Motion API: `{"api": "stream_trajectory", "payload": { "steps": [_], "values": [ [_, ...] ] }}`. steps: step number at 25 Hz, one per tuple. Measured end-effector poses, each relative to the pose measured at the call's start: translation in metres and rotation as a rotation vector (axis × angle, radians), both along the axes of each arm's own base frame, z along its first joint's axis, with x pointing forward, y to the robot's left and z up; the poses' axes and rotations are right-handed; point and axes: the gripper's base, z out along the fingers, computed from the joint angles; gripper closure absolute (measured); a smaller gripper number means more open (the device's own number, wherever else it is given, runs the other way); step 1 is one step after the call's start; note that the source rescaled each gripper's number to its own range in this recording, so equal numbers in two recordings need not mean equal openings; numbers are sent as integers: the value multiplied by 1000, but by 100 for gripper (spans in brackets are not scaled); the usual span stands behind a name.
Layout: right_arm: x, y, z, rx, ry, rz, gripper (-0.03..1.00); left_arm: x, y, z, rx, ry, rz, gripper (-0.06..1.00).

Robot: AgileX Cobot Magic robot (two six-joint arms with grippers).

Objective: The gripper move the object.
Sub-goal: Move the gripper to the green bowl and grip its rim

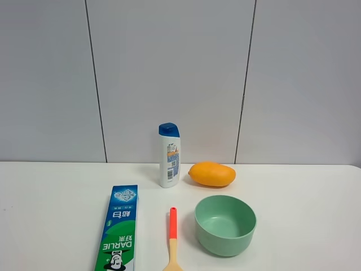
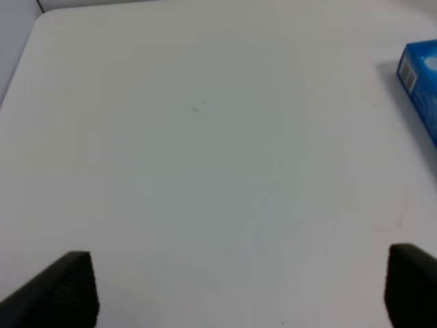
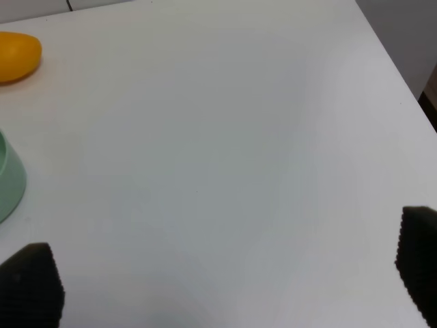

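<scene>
The pale mint-green bowl (image 1: 225, 224) sits upright and empty on the white table, in front of the mango (image 1: 211, 174). A part of its wall shows at the edge of the right wrist view (image 3: 8, 184). Neither arm shows in the exterior high view. My left gripper (image 2: 239, 294) is open over bare table, its black fingertips (image 2: 65, 290) wide apart. My right gripper (image 3: 225, 280) is open too, with fingertips (image 3: 31, 283) wide apart, over bare table beside the bowl and not touching it.
A white shampoo bottle (image 1: 169, 156) with a blue cap stands behind. A green toothpaste box (image 1: 119, 228) lies at the front left; its blue end shows in the left wrist view (image 2: 420, 82). A red and yellow spoon (image 1: 172, 240) lies between box and bowl. The mango also shows in the right wrist view (image 3: 17, 56).
</scene>
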Motion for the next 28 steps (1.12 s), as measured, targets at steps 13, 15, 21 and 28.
{"api": "stream_trajectory", "payload": {
  "steps": [13, 15, 21, 28],
  "values": [
    [0, 0, 0, 0, 0, 9, -3, 0, 0, 0, 0, 0, 0, -6],
    [0, 0, 0, 0, 0, 16, -3, 0, 0, 0, 0, 0, 0, -6],
    [0, 0, 0, 0, 0, 17, -3, 0, 0, 0, 0, 0, 0, -6],
    [0, 0, 0, 0, 0, 17, -3, 0, 0, 0, 0, 0, 0, -6]
  ]
}}
